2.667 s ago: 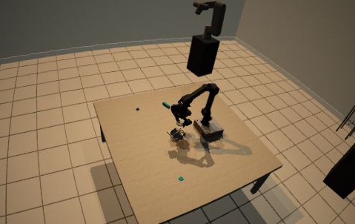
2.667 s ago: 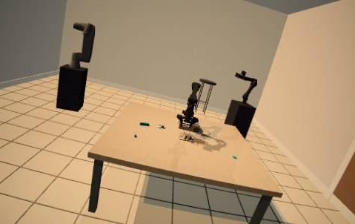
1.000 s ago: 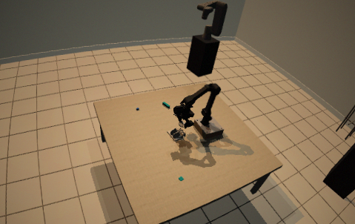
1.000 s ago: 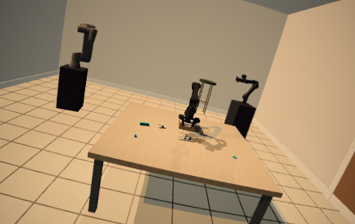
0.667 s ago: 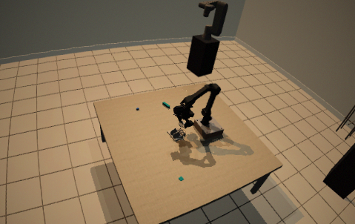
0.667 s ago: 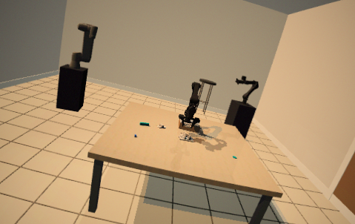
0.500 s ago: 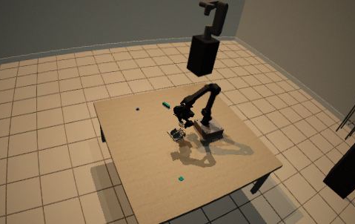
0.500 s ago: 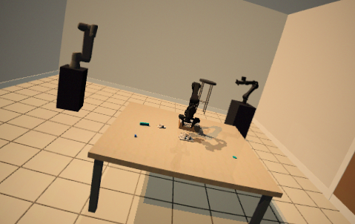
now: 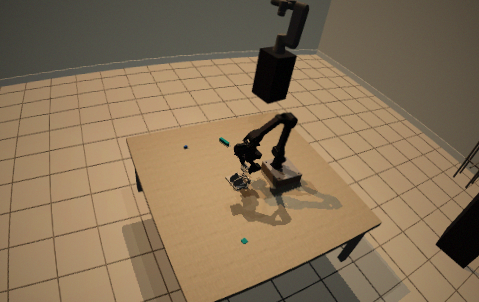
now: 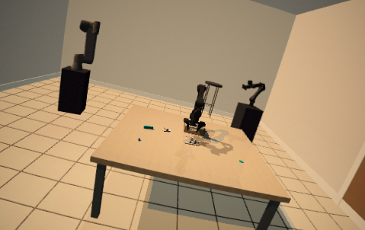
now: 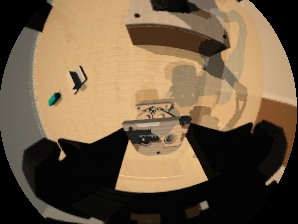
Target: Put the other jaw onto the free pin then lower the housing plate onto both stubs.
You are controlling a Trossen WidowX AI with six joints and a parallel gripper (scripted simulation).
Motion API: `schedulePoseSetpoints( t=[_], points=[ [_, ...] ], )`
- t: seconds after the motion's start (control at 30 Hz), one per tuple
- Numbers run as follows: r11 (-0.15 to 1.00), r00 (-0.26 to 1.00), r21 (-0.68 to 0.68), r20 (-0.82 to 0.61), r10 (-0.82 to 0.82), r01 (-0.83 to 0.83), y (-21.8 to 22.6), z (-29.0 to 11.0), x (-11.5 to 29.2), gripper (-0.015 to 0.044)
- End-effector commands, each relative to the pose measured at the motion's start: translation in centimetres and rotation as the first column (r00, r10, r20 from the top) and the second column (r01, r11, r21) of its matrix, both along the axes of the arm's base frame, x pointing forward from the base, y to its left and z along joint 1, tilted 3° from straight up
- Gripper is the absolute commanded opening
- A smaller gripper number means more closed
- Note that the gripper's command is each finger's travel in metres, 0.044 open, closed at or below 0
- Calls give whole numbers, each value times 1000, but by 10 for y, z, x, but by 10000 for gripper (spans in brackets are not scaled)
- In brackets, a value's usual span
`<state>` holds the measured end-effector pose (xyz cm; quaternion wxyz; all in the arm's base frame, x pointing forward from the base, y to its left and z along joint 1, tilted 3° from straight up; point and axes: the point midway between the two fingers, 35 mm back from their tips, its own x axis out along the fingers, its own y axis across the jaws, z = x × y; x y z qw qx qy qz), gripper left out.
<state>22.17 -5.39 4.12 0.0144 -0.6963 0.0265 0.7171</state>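
Observation:
My gripper [image 9: 249,169] [image 10: 194,129] [image 11: 156,126] is shut on the housing plate [image 11: 159,148], a grey plate with two round openings or bosses, held between the fingertips in the wrist view. The plate is above the tabletop. The base assembly [image 9: 239,181] [image 10: 191,142] [image 11: 154,106] stands on the table under and slightly beyond the plate. Its near part is hidden by the plate in the wrist view. The jaws, pins and gear teeth are too small and covered to tell apart, so their meshing cannot be judged.
A white and dark angled part [image 10: 166,129] [image 11: 77,79] lies apart on the table [image 9: 191,200] [image 10: 123,152]. A teal bar [image 9: 224,142] [image 10: 148,127] [image 11: 54,99], a small blue piece [image 9: 185,147] [image 10: 139,139] and a teal piece [image 9: 244,241] [image 10: 241,161] lie farther out. The arm's base block [image 9: 282,176] [image 11: 172,37] is close by.

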Motion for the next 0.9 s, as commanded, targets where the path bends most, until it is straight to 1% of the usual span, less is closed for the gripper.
schedulePoseSetpoints(
  t=[0.0,0.87],
  points=[
    [1000,1000,4,-2,-5,5,1,-7,0,351],
    [1000,1000,5,-3,-5,5,0,-50,-3,351]
  ],
)
